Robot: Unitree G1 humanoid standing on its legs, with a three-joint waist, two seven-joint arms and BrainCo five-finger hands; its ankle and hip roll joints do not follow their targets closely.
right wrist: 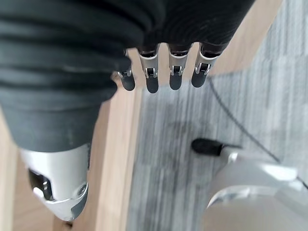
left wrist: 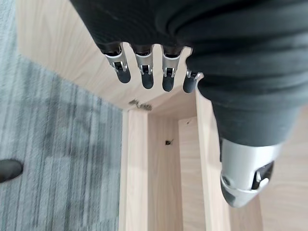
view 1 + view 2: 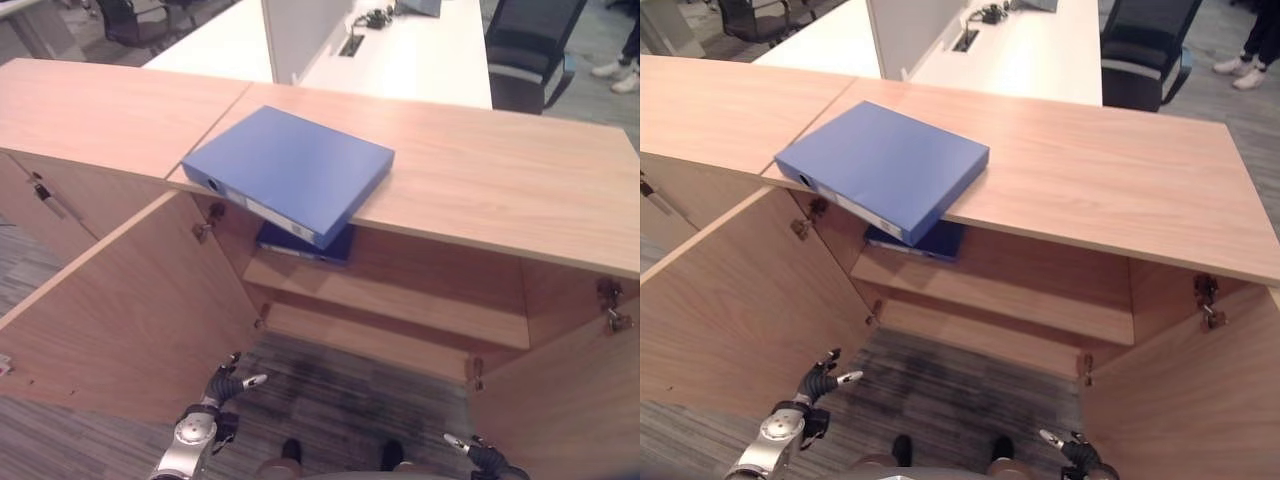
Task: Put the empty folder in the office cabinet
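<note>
Looking down, you have the office cabinet in front of you with both doors swung wide: the left door and the right door stand out toward you. Inside, on the upper shelf at its left end, one blue folder lies flat, mostly hidden under the cabinet top. The lower shelf holds nothing you can make out.

Your task folder, also blue, lies flat on the cabinet top, angled, with one corner and its spine jutting past the front edge right above the shelved folder.

Your left hand hangs low beside the left door's edge, fingers straight and relaxed, thumb apart, holding nothing. Your right hand sits low near the right door, fingers likewise loosely extended and empty. Both hands are well apart from the task folder, below it and nearer to you, over the grey carpet.
</note>
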